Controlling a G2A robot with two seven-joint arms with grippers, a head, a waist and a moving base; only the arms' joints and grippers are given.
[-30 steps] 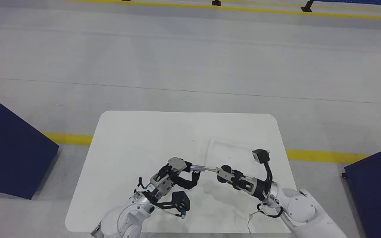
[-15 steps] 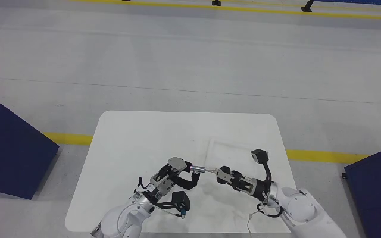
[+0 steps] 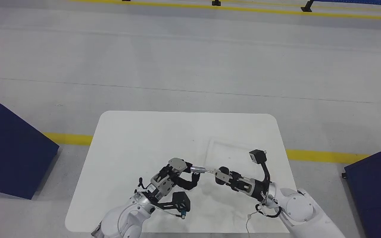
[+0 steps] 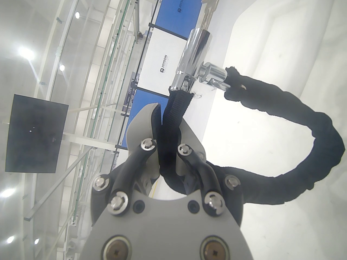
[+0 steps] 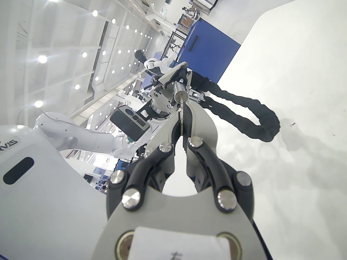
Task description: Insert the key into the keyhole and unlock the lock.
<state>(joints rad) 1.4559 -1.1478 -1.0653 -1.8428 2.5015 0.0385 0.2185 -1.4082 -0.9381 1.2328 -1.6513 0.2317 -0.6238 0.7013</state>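
**Edges / room**
- Table (image 3: 119, 137): white, rounded corners. Both claws work over its near half, approx. mid-width, well in from L and R edges and closer to the near edge than the far one. The top runs on well beyond them to the far edge.
- Blue panels on the floor, 1 off the L side (image 3: 18, 154) and 1 off the R side (image 3: 364, 172). Both stand apart from the table.

**Task items**
- Left claw (image 4: 168, 125): pinched tight on the black cable (image 4: 311, 147), just below the chrome barrel (image 4: 193, 55). It holds the lock up off the table.
- The cable bends round in 1 loop. Its chrome end plug (image 4: 214, 75) meets the barrel's side; cannot tell if latched.
- The loop hangs toward the table on the L-arm side. Contact w/ the top cannot be told.
- Right claw (image 5: 183, 110): closed flat on the key (image 5: 181, 116) at its bow.
- The key blade is in line w/ the barrel axis, tip in the keyhole at the barrel's end face. Depth of entry cannot be told.
- The claws face each other tip to tip, w/ barrel and key between them.

**Count**
- Table 1, lock 1 (barrel 1, cable loop 1, end plug 1), key 1, claws 2, blue panels 2.
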